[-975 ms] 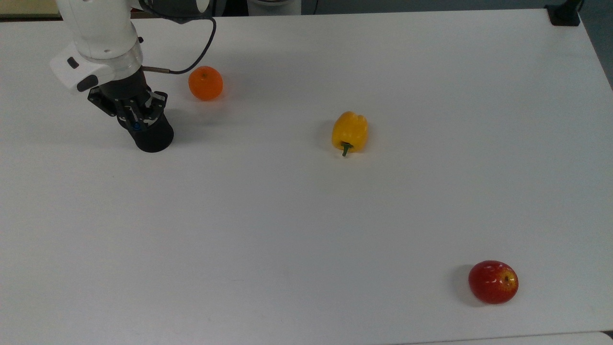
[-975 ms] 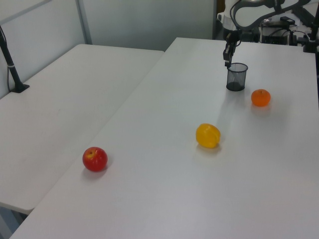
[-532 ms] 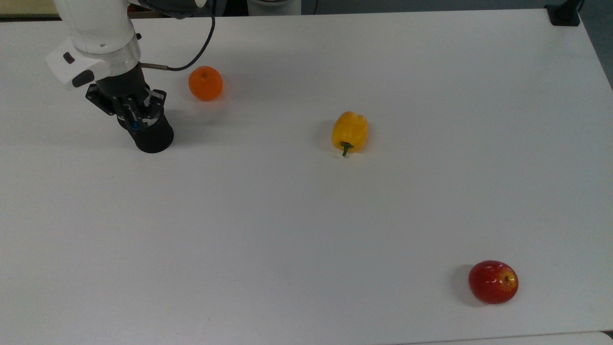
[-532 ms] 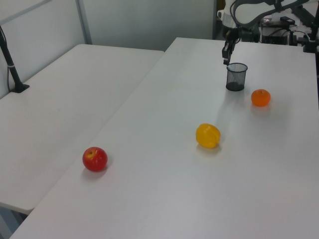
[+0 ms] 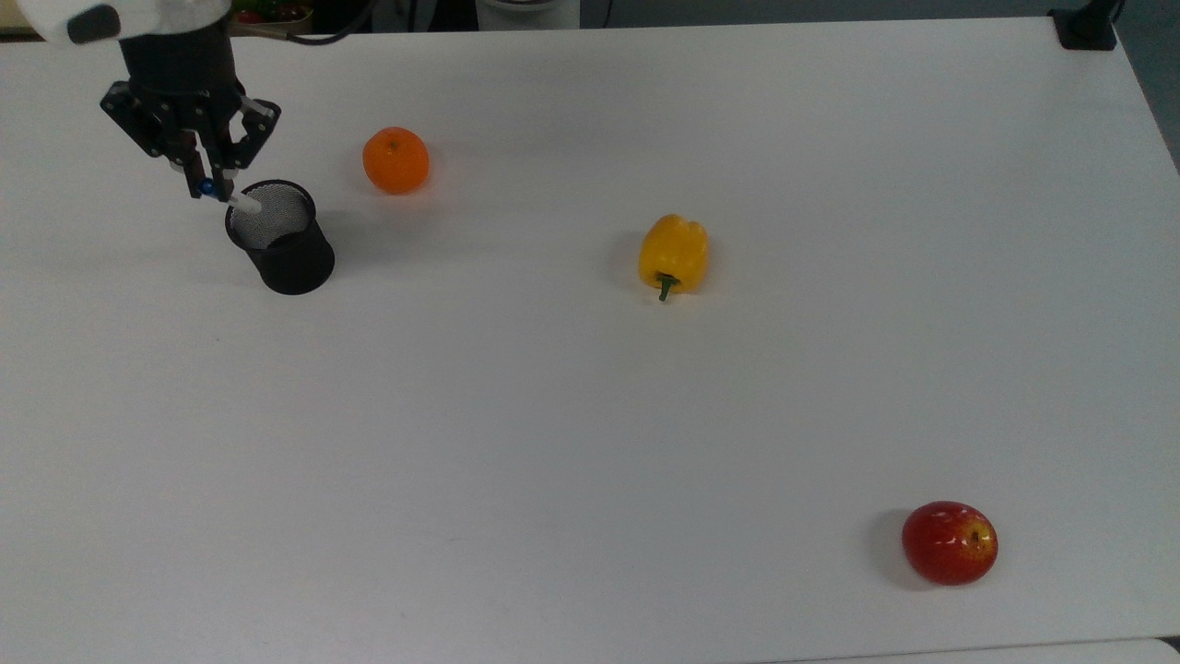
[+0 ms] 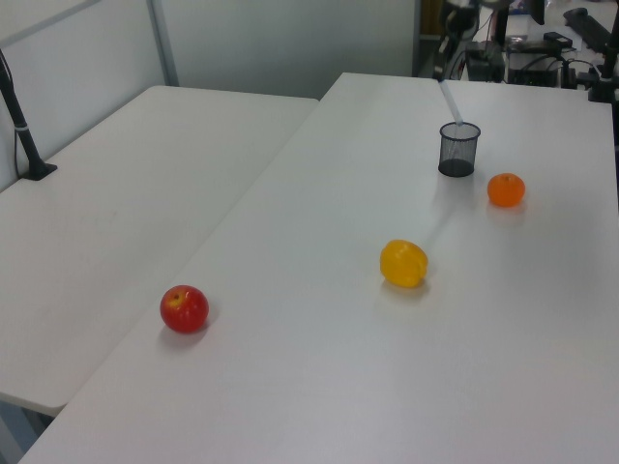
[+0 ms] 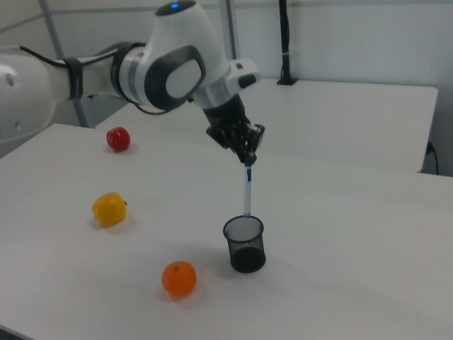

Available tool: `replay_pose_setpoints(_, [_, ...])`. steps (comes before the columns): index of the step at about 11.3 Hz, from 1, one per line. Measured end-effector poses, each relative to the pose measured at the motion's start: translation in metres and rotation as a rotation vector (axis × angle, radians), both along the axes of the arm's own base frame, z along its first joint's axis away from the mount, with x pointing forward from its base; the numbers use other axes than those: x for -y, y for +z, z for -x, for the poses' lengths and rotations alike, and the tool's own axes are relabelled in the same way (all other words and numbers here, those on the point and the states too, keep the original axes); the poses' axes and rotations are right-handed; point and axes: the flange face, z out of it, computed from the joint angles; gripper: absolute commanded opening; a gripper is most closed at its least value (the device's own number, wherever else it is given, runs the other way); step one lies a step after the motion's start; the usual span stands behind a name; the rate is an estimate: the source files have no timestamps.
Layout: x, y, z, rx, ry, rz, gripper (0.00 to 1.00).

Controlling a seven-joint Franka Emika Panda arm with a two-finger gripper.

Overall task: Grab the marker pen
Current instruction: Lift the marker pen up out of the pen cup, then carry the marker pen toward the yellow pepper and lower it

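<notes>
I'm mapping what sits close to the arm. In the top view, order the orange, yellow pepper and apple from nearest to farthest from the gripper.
Measured from the gripper, which holds the marker pen over the black mesh cup:
1. Orange, just to the top view's right.
2. Yellow pepper, mid-table.
3. Apple, far lower right corner.

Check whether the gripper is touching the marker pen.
Touching. In the right view the gripper pinches the blue top of the marker pen, hanging above the mesh cup.

White-and-blue marker pen [image 7: 247,193], black mesh cup [image 5: 281,237]
</notes>
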Motion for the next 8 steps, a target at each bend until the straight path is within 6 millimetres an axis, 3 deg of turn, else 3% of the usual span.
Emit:
replay_pose_setpoints(2, [-0.005, 0.024, 0.002, 0.021, -0.001, -0.001, 0.05])
replay_pose_setpoints(4, [-0.024, 0.022, -0.001, 0.002, -0.010, -0.023, 0.05])
replay_pose_setpoints(8, [-0.118, 0.005, -0.002, -0.125, 0.009, -0.067, 0.05])
